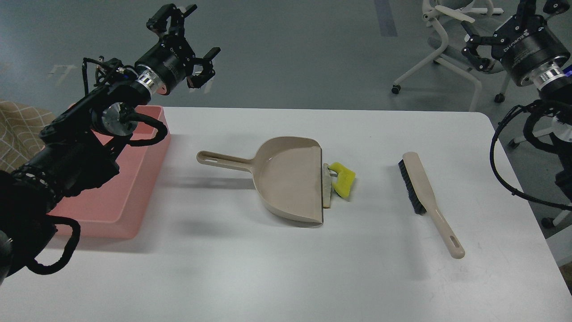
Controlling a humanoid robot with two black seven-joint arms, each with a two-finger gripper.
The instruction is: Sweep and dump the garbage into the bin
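The garbage lies mid-table, right at the lip of a beige dustpan (286,176). It is a yellow sponge piece (343,180) and a white bread slice (327,188) standing on edge against the lip. A beige hand brush (426,197) with dark bristles lies to their right. On the table's left stands the pink bin (134,188), partly hidden by my left arm. My left gripper (196,33) is raised above the bin's far corner, open and holding nothing. High beyond the table's right end, my right gripper (509,24) is also open and holding nothing.
The white table (277,268) has a rounded far-right corner. A white office chair (447,40) stands on the grey floor behind it. Patterned beige fabric (18,129) shows at the left edge. Black cables hang from both arms.
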